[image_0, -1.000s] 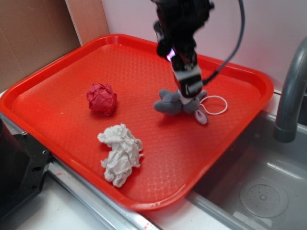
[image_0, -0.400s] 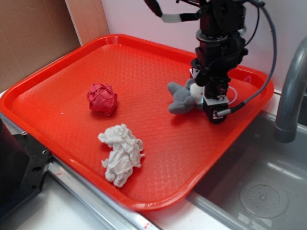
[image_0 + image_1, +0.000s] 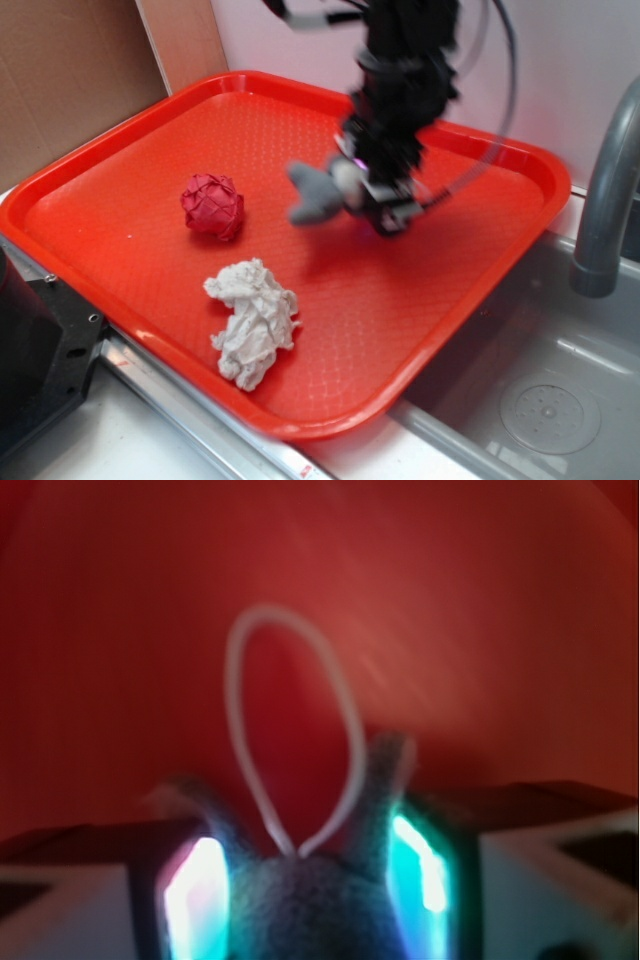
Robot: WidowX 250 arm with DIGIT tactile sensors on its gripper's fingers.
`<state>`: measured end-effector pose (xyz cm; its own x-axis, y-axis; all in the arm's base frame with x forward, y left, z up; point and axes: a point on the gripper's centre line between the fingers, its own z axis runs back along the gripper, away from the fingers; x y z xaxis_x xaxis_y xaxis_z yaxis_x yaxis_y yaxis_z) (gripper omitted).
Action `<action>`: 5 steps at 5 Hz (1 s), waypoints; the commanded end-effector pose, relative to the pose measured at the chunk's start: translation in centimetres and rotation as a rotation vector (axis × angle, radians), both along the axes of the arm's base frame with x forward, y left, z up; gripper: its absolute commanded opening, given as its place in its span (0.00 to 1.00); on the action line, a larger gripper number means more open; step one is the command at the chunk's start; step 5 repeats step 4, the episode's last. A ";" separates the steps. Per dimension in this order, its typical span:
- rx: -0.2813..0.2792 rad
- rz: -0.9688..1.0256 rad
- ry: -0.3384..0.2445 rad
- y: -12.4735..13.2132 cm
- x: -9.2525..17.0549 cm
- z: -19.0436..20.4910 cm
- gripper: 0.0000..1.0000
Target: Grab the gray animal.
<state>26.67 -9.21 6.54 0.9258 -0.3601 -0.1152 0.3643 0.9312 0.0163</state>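
The gray animal, a small gray plush, hangs blurred above the red tray, left of the black arm. My gripper is shut on it. In the wrist view the gray animal fills the gap between my two glowing fingers, its ears stick up and its thin white loop cord dangles over the red tray surface. My gripper holds it clear of the tray.
A red faceted paper ball and a white wad of cloth lie on the tray's left half. A gray faucet and steel sink are at the right. Brown cardboard stands behind left.
My gripper closed on the gray animal, swung right and then back left, and lifted it off the tray. The ball and cloth have not moved.
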 end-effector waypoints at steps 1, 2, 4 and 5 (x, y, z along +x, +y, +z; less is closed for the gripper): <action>0.028 0.472 -0.017 7.3 -5.6 10.5 0.00; 0.065 0.679 -0.017 11.4 -8.1 13.6 0.00; -0.054 0.765 -0.143 15.5 -13.7 18.3 0.00; -0.054 0.765 -0.143 15.5 -13.7 18.3 0.00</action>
